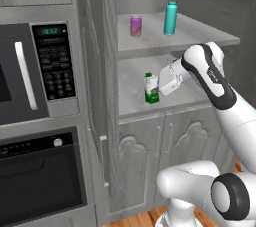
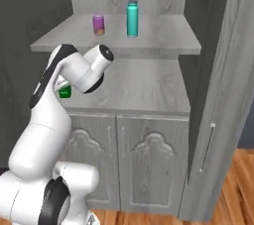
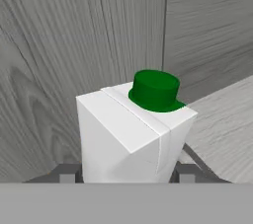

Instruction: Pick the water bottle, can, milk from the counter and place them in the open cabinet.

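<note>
Open cabinet [image 1: 150, 46], grey wood grain, with two flat shelves and its slab door [image 2: 218, 95] swung aside; low arched-panel doors [image 1: 165, 146] beneath; microwave [image 1: 35, 71] and oven [image 1: 40, 176] to the left. White arm [image 1: 215, 78] reaches onto the lower shelf. Water bottle [image 1: 170, 18], teal, upright on the upper shelf; can [image 1: 135, 26], purple, upright on the same shelf, apart from the bottle. Milk [image 1: 151, 88], white and green with green cap, upright on the lower shelf near its front left; gripper [image 3: 121, 173] clasps the milk, a finger [image 3: 66, 172] against each side of the carton.
</note>
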